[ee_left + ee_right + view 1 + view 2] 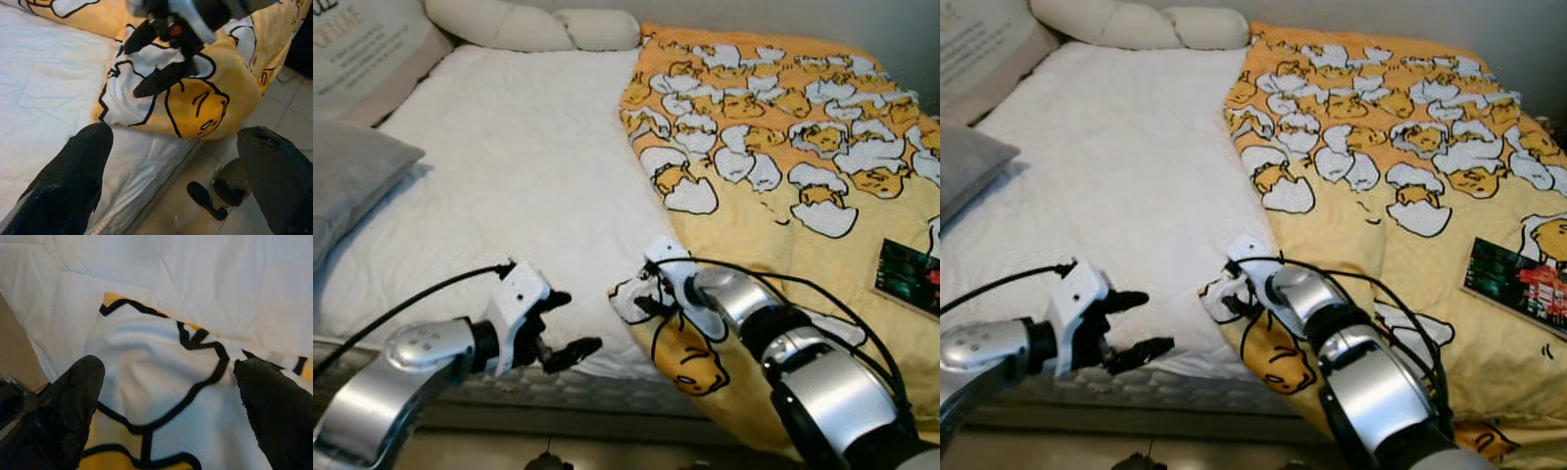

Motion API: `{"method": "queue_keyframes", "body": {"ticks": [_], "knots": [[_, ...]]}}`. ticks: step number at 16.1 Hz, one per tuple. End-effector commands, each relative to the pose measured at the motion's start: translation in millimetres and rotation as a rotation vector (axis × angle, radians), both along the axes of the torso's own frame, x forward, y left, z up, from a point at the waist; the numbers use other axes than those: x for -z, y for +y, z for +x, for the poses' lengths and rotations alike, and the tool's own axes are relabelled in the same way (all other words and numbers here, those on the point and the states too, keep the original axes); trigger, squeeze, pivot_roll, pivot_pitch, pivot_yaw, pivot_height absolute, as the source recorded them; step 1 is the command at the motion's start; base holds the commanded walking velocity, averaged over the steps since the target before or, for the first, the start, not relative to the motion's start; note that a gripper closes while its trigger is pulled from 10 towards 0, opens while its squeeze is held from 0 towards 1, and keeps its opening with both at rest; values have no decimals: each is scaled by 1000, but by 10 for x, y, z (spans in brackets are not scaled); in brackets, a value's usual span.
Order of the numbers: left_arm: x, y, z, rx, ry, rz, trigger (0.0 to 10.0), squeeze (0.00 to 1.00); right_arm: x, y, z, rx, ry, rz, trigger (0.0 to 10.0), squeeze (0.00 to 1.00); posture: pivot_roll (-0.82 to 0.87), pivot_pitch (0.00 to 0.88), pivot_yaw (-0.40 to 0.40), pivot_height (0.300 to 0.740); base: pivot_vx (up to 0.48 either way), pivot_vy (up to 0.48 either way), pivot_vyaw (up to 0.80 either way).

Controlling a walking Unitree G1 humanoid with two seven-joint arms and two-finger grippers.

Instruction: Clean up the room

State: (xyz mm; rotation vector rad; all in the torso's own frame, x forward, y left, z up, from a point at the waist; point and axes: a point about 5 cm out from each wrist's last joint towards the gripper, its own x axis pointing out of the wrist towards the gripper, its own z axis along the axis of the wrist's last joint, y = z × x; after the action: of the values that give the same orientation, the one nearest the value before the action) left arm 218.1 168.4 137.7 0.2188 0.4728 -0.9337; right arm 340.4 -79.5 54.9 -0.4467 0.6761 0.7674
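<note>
The yellow blanket (783,147) with its egg cartoon print covers the right half of the bed (509,176), its lower-left corner folded over the white sheet near the bottom centre of the frame. The right gripper (646,294) sits at that corner with its jaws apart, one finger on each side of the fabric edge. The left gripper (566,328) hovers at lower left, just beside the corner, jaws apart and empty; a book (909,277) lies on the blanket at the right edge.
</note>
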Motion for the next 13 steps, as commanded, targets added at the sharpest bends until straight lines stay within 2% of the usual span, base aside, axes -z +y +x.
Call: {"method": "queue_keyframes", "body": {"ticks": [1,2,5,6,7,8,9,10,13], "knots": [[-52,-3,-26,19,-5,-2,10000,973,11,-18,6,17,-14,-7,10000,0,82,76,-28,740,0,0,0],[-71,-6,-40,40,-4,0,10000,443,38,-9,-9,-2,-36,-39,10000,0,87,97,-27,740,0,0,0],[-106,-35,-71,92,7,8,10000,0,160,29,-101,-26,-19,-71,10000,0,97,125,-31,740,0,0,0],[-113,-44,-77,98,9,11,10000,0,202,32,-134,-35,-10,-86,8824,0,99,134,-32,740,0,0,0],[-116,-51,-83,102,10,12,10000,0,238,29,-161,-40,-1,-96,6510,0,102,142,-33,740,0,0,0],[-120,-58,-95,109,13,15,10000,0,290,23,-202,-42,11,-106,3451,0,105,150,-35,740,0,0,0],[-117,-57,-106,113,16,20,10000,0,332,12,-234,-39,21,-113,980,0,106,153,-37,740,0,0,0],[-114,-54,-113,112,18,24,10000,0,363,1,-258,-37,26,-118,0,0,110,155,-39,740,0,0,0],[-112,-50,-126,105,18,25,10000,0,404,-24,-289,-33,28,-124,0,0,109,151,-39,740,0,0,0]]}}
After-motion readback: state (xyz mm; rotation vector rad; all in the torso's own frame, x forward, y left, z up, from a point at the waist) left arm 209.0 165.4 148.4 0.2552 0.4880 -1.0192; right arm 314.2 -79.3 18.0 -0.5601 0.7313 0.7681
